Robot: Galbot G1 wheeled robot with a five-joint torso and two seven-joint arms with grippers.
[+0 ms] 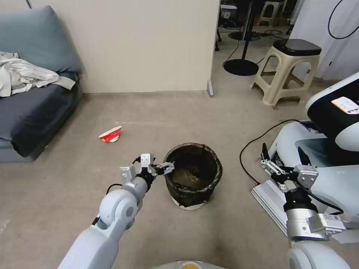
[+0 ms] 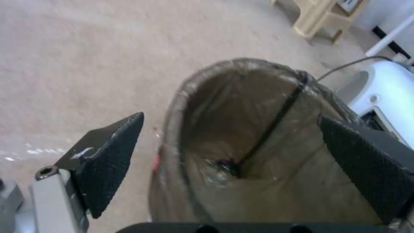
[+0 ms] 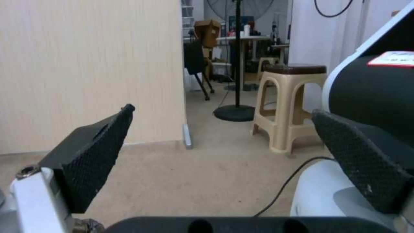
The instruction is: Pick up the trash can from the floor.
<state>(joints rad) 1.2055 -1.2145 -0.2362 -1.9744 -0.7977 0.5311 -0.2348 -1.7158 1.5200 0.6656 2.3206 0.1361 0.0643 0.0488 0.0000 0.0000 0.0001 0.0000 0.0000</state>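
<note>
Head view: trash can (image 1: 193,175) stands upright on the floor (image 1: 67,186), straight ahead of the robot, dark bag folded over its rim, white base showing at the bottom. Some crumpled material lies inside.

Left gripper (image 1: 167,167) sits at the can's near-left rim, jaws apart. Left wrist view: the two black pads are spread wide, one finger (image 2: 108,161) outside the can wall over the floor, the other (image 2: 366,161) over the can's mouth, the rim (image 2: 172,106) between them. Contact with the bag cannot be told. A dark line runs down the bag's inner wall.

Right gripper (image 1: 282,158) is held off to the right, well apart from the can, open, above a white machine base (image 1: 336,186). Right wrist view: its pads frame a beige stool (image 3: 289,106) and a wall (image 3: 86,64).

Crushed red-and-white cup (image 1: 111,134) lies on the floor, left of and beyond the can. Grey sofa (image 1: 33,112) with pale cloth at far left. Black cable (image 1: 254,149) loops across the floor to the can's right.
</note>
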